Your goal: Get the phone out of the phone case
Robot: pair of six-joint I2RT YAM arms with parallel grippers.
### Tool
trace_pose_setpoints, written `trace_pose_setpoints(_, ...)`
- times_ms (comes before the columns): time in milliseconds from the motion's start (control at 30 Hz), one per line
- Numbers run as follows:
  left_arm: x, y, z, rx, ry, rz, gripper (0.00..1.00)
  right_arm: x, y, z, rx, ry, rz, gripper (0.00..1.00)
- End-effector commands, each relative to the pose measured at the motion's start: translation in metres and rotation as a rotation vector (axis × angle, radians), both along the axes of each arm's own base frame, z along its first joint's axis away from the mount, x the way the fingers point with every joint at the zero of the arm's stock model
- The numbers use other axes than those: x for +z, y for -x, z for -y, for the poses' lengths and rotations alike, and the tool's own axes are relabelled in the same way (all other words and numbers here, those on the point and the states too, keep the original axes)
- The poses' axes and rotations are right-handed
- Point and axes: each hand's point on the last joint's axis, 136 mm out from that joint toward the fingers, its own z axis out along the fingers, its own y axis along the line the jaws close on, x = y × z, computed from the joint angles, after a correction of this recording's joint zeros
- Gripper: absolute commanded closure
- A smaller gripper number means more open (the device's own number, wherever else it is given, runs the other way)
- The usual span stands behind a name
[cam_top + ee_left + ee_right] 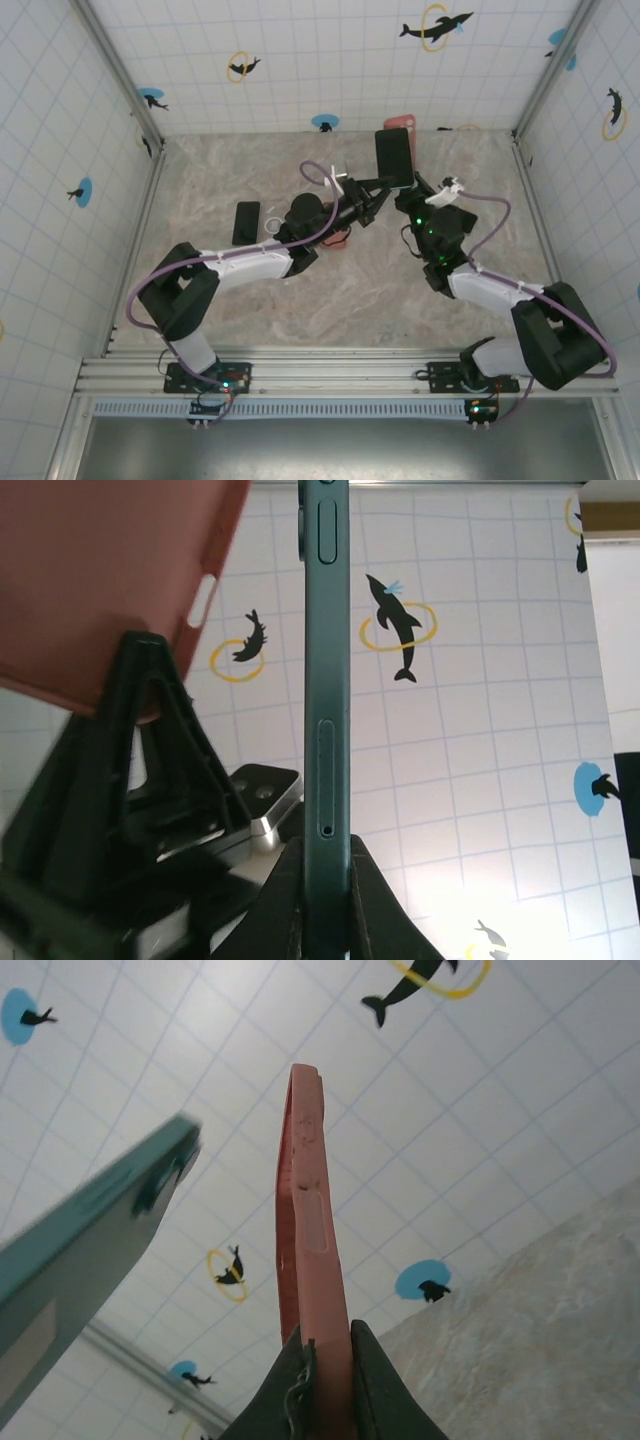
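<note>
White links join bulky black joints on the left arm (250, 266) and right arm (492, 287). A purple cable (129, 303) loops along each. Green lights dot the black bases (203, 379), lower frame. The left gripper (322, 850) has matte black wedge fingers (375, 910).

The phone case (303, 1210) is looking matt and rubbery-smooth in pink plastic; the phone (326, 700) is showing a smooth, satin teal edge, faintly glossy.

This is a robotics lab test cell. White gridded walls (330, 60) with dolphin stickers (436, 26) box in a marble-patterned table (380, 310); an aluminium rail (340, 372) lies at 6 o'clock.
</note>
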Motion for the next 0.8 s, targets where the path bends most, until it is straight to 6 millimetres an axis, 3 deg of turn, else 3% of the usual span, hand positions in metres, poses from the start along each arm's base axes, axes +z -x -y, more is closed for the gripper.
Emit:
trace_pose_setpoints(0,0.027,0.003,-0.022,0.026,0.023,0.086,1.0,-0.011,0.003,0.026,-0.046,-0.027,-0.042,1.0)
trace_pose_setpoints(133,-0.005,-0.001,-0.033,0.034,-0.066,0.053,1.0,-0.029,0.005,0.044,-0.024,-0.06,-0.095,1.0)
trace_pose_setpoints(267,-0.041,-0.008,-0.04,0.047,-0.144,0.016,1.0,-0.056,0.01,0.039,0.043,-0.063,-0.186,1.0)
trace_pose_setpoints(533,-0.116,-0.019,-0.021,-0.026,-0.272,-0.072,1.0,-0.12,0.031,0.041,0.095,-0.161,-0.361,1.0)
trace_pose_setpoints(767,-0.167,-0.027,-0.01,-0.069,-0.341,-0.147,1.0,-0.15,0.042,0.043,0.092,-0.164,-0.443,1.0)
